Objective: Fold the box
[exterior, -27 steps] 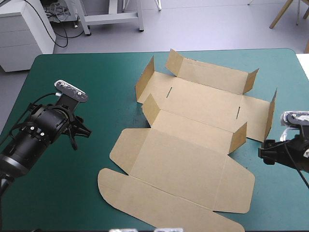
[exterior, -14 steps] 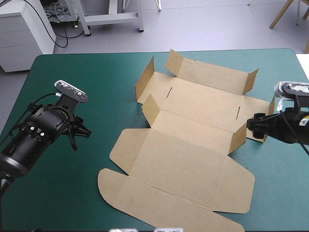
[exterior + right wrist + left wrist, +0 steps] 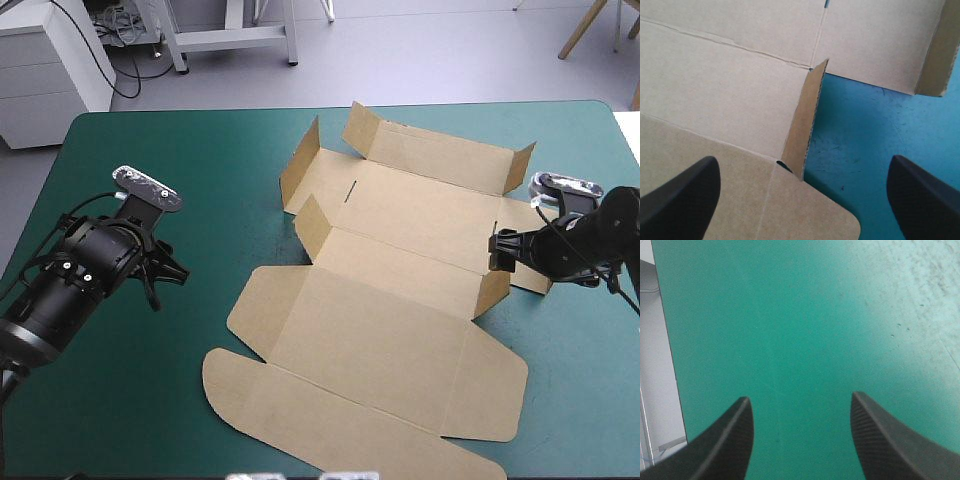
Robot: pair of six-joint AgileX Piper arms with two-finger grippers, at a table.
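While largely flat, box lengthwise near-left to far-right.

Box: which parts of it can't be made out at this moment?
High view: the box runs off the near edge, its nearest flap cut off; the right gripper covers its right edge.
Left wrist view: no box, only cover between the fingers.
Right wrist view: two raised flaps and some flat panels show; the rest lies outside the picture.
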